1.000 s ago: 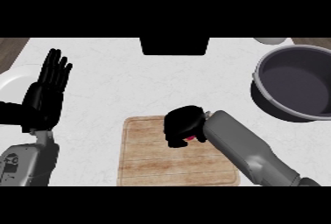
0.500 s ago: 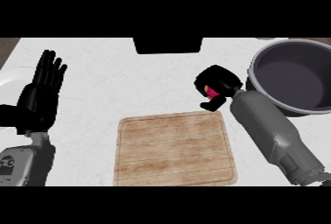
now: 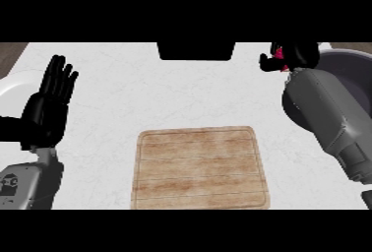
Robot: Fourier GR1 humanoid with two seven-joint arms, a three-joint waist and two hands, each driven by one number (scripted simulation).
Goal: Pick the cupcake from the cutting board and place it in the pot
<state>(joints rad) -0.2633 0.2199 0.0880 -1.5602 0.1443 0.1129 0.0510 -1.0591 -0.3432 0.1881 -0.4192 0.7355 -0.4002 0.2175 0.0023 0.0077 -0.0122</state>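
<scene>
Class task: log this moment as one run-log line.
right robot hand: shut on pink cupcake, beside grey round pot | left robot hand: open, resting | wooden cutting board: bare

No readable text, labels, brands, numbers or signs anywhere. The cutting board (image 3: pixel 200 167) shows plain wood grain only, the surface (image 3: pixel 181 93) only faint marbling, the pot (image 3: pixel 349 66) is unmarked grey.

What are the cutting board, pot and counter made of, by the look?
Cutting board: wood, matte, with visible grain and plank lines. Pot: probably metal, dull grey, mostly hidden behind the right forearm. Counter: pale stone or laminate, faintly marbled; can't tell which.
</scene>
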